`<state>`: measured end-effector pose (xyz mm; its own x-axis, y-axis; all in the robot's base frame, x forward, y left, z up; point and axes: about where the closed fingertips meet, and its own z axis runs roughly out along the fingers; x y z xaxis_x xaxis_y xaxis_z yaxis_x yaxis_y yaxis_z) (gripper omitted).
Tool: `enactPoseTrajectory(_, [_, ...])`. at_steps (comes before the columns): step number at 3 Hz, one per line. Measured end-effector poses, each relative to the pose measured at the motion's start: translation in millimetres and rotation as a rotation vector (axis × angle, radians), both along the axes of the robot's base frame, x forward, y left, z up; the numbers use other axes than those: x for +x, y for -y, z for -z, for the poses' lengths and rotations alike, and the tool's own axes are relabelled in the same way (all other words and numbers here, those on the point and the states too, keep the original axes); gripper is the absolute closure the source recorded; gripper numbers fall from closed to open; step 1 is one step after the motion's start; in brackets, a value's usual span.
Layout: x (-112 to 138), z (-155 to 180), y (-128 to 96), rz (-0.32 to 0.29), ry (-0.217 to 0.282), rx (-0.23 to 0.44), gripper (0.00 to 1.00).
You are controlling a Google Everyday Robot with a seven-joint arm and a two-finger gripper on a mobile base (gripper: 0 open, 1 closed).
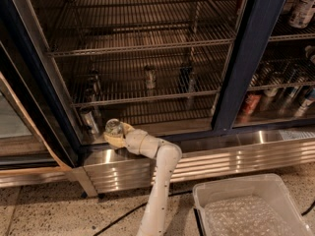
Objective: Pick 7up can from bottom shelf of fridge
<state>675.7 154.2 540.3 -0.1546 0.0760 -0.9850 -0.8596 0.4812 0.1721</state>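
My gripper (114, 133) is low at the front left of the fridge (241, 58), at the front edge of the bottom shelf (162, 116). Its pale fingers (126, 130) are closed around the 7up can (113, 127), whose shiny silver top shows just above them. The can's body is mostly hidden by the fingers. The white arm (160, 181) rises from the floor over the ribbed steel base (221, 156) to reach it.
Another silvery can (89, 120) stands just left of the gripper. More cans (149, 76) stand farther back on the bottom shelf, seen through the rack above. The navy door frame (243, 68) stands to the right, with more cans (251, 103) behind it. A clear plastic bin (248, 205) sits on the floor at lower right.
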Motion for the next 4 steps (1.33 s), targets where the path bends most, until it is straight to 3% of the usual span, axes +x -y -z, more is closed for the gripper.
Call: enactPoseTrajectory(4, [0.0, -0.3, 0.0, 0.000, 0.000, 0.000, 1.00])
